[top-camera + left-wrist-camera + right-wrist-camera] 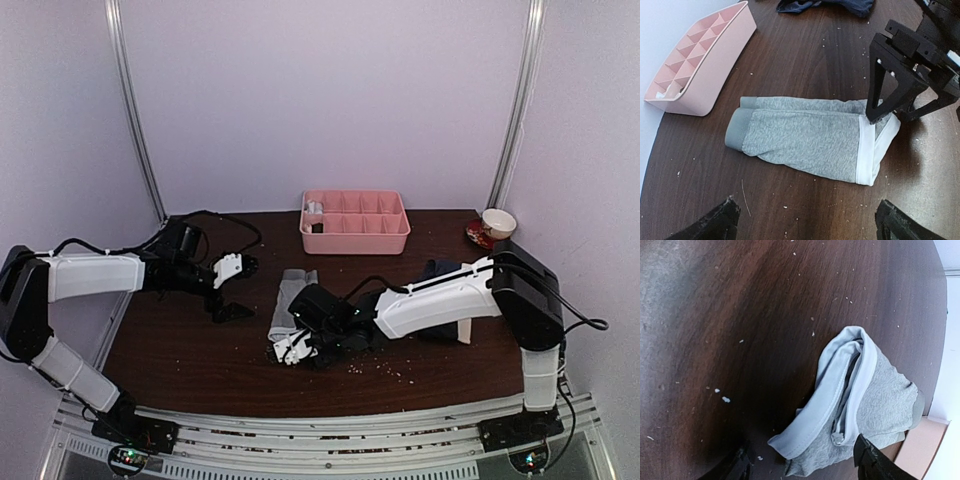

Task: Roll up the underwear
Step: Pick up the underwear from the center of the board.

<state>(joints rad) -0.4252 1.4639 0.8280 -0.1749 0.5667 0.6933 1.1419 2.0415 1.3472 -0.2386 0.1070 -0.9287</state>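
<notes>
Soft, even overhead light fills the pale enclosure in the slightly grainy top view, and the dark table (180,360) carries only faint shadows. In the left wrist view, lens distortion bows the pink tray (705,65) at 10 o'clock. The right wrist view shows greyish glare on the wood at 10 o'clock and a blown-out wall at 3 o'clock, with the grey underwear (875,405) sharp.

A dark wooden table (180,370) is carrying the grey underwear (805,137), folded long at its middle, the navy underwear (850,6) crumpled to its right, a pink tray (355,222) sitting at the far edge, and pale crumbs (726,400) lying scattered
</notes>
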